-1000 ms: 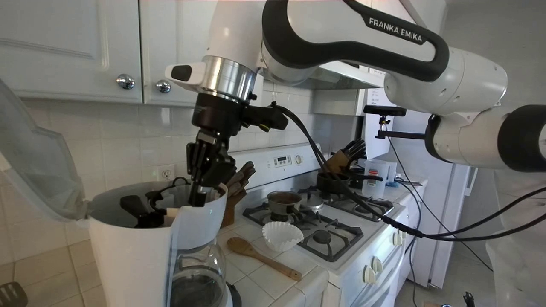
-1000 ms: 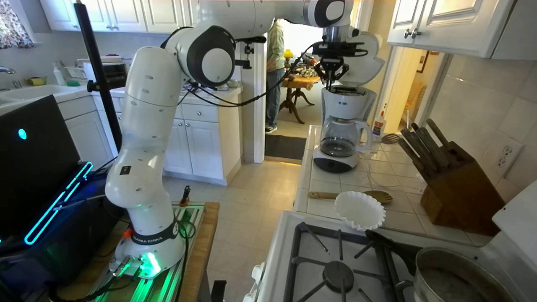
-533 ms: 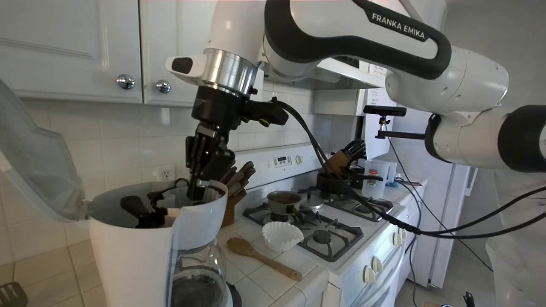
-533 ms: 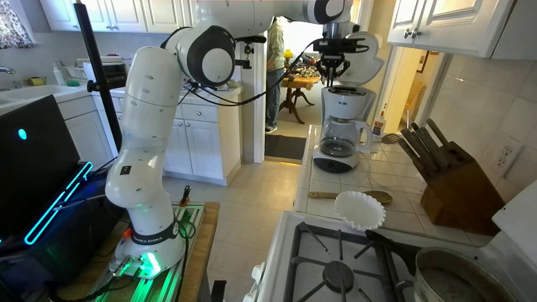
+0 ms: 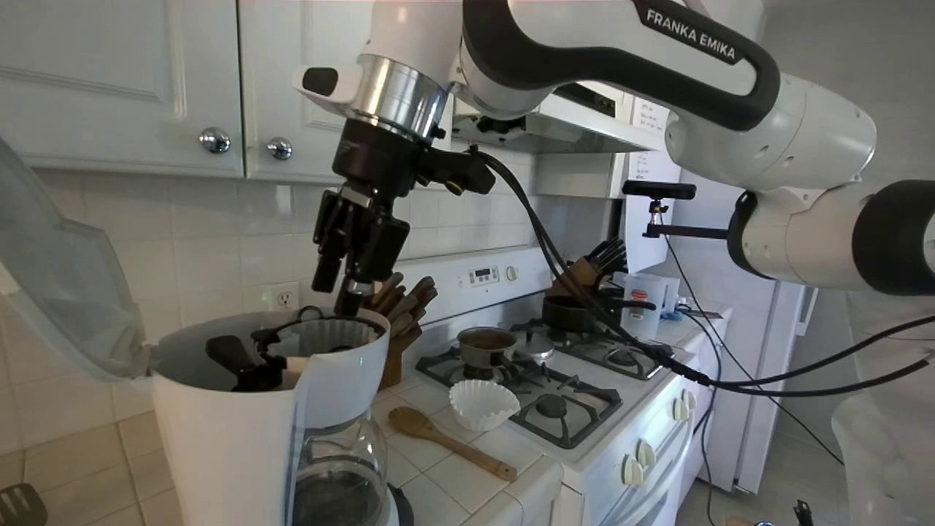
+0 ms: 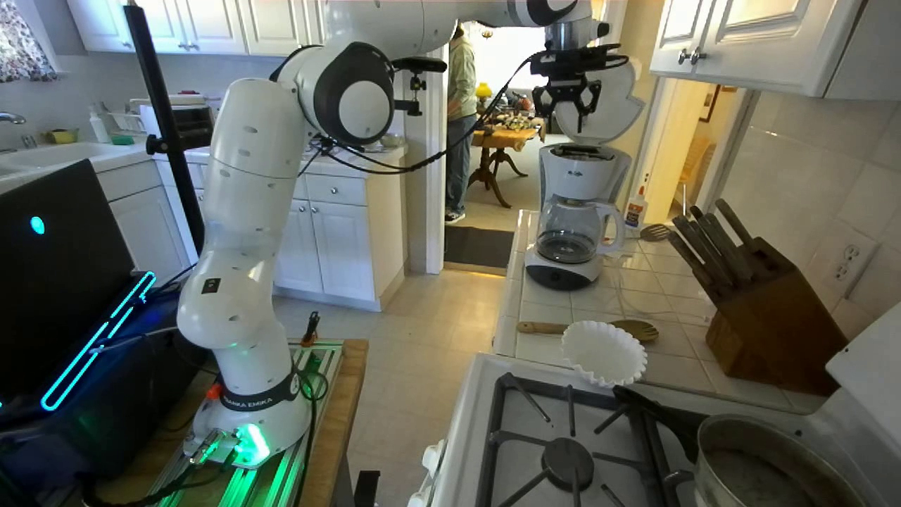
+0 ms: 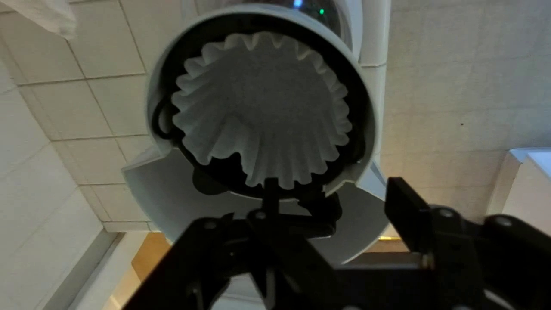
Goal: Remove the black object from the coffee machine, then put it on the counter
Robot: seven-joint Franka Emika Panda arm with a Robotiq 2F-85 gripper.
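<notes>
1. Since the earlier frame, my black two-finger gripper [image 7: 332, 184] has gone up; its jaws are apart, so released.
2. The round black basket [image 7: 254, 22] is inside the white plastic coffee machine [image 5: 226, 438], holding one pleated white paper filter [image 7: 275, 99].
3. The machine stands on the pale tiled counter [image 6: 545, 311].

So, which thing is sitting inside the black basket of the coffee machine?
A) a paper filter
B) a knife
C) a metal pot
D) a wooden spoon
A: the wrist view shows a pale paper filter with a wavy rim inside the black basket, whose dark wall surrounds it.
</notes>
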